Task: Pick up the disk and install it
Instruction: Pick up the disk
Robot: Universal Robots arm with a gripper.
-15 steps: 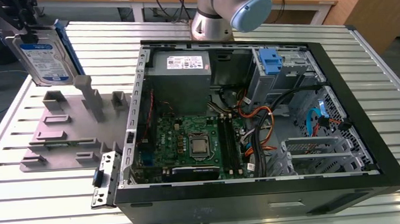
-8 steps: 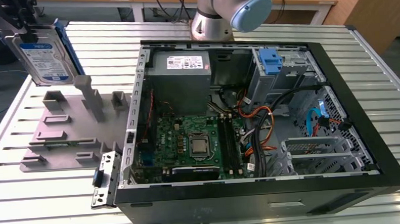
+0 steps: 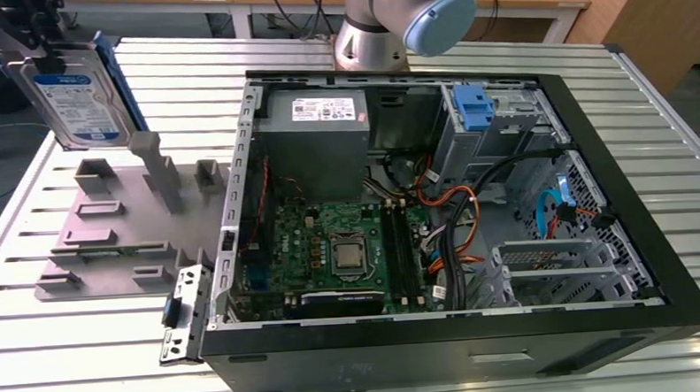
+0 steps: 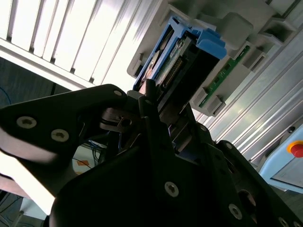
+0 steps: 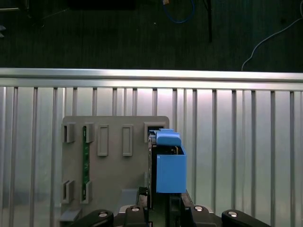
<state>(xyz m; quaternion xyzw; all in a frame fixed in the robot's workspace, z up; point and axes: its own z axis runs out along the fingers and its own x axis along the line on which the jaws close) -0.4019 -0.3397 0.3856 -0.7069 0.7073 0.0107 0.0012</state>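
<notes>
Gripper [image 3: 39, 43] clamped on the disk [image 3: 80, 103], held upright (long axis vertical) above grey fixture [image 3: 103, 229]; drive cage [image 3: 506, 123] well off to exterior view's right.

disk [image 3: 83, 106] top edge behind the gripper [image 3: 46, 53]

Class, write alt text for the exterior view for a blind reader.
The gripper holds the disk upright above a grey fixture plate at the exterior view's left. An open computer case lies beside it on the slatted metal table.
</notes>
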